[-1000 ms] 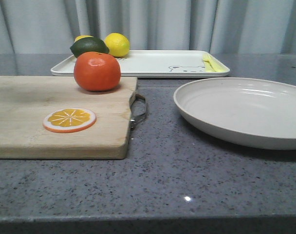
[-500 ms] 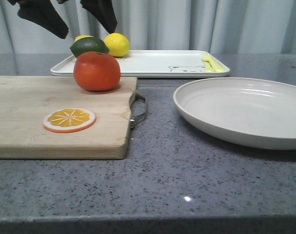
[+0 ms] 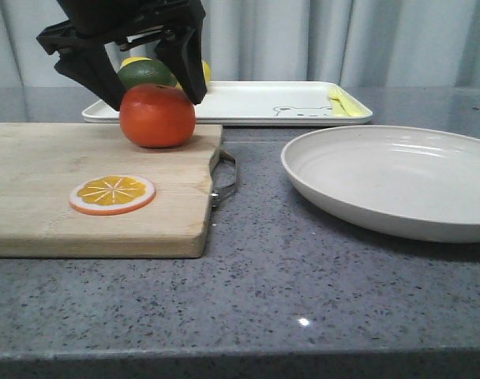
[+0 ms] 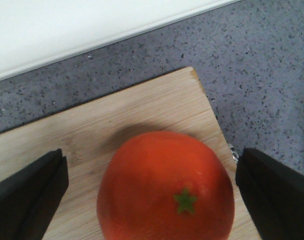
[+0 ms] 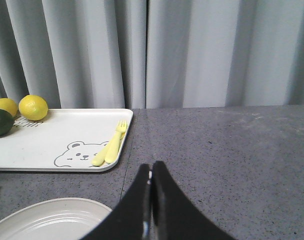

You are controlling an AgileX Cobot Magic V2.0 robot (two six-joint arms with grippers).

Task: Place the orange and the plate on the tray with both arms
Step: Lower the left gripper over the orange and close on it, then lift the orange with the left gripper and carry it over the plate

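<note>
The left gripper (image 3: 149, 99) is spread wide astride the orange (image 3: 157, 116). The glossy, rounded skin looks slippery: grasp across the widest middle. The right gripper (image 5: 151, 200) is clenched, empty.

Free gaps flanking orange (image 4: 165, 187)

The glossy orange (image 3: 157, 116) is seated upright on wood; the empty off-white plate (image 3: 398, 180) is positioned before the cream tray (image 3: 240, 103).
</note>
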